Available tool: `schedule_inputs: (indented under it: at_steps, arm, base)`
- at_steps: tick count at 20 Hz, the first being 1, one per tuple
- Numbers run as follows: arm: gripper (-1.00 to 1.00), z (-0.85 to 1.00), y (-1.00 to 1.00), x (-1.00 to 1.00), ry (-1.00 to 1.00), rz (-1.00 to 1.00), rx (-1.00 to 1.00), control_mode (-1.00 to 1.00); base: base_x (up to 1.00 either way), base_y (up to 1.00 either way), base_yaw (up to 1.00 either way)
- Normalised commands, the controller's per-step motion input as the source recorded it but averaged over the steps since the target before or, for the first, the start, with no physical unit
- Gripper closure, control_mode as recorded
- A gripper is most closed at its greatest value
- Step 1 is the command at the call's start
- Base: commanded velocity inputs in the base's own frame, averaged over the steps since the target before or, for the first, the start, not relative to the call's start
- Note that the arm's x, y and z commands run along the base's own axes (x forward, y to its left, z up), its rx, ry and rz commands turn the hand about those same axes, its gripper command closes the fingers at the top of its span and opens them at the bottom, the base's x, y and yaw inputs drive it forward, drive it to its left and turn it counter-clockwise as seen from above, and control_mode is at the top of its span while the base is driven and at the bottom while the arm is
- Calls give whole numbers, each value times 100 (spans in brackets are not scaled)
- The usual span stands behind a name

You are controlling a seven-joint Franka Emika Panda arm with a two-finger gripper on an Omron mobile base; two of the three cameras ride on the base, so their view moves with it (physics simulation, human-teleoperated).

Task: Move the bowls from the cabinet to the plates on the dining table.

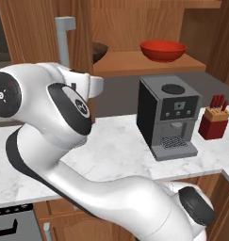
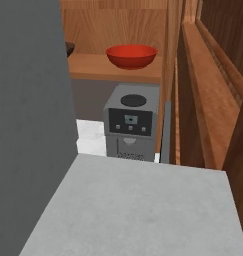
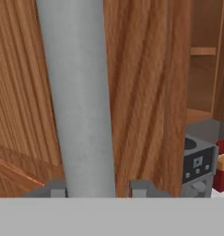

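Note:
The cabinet stands open above the counter. A glossy red bowl sits on its shelf. To its left the dark bowl shows only an edge past the door. My gripper straddles the left door's grey bar handle. One fingertip touches the bar, and the other stands a small gap off it. The plates and the dining table are out of view.
A grey coffee machine stands on the marble counter under the shelf. A red knife block is to its right. The right door's handle hangs beside the machine. My own arm fills the left foreground.

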Motion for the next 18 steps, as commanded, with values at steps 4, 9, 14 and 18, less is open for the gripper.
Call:
schedule_inputs:
  at_steps: [4,9,14,18]
  arm:
    - [-100,0,1,-27,-2,4,-1,-100]
    - [-100,0,-14,-38,-5,10,-5,-100]
    - [-100,0,-44,-30,-6,20,-5,-100]
    - [-100,0,-51,-30,-7,22,-5,-100]
  base:
    - [0,0,0]
    - [0,0,0]
    - [0,0,0]
    - [0,0,0]
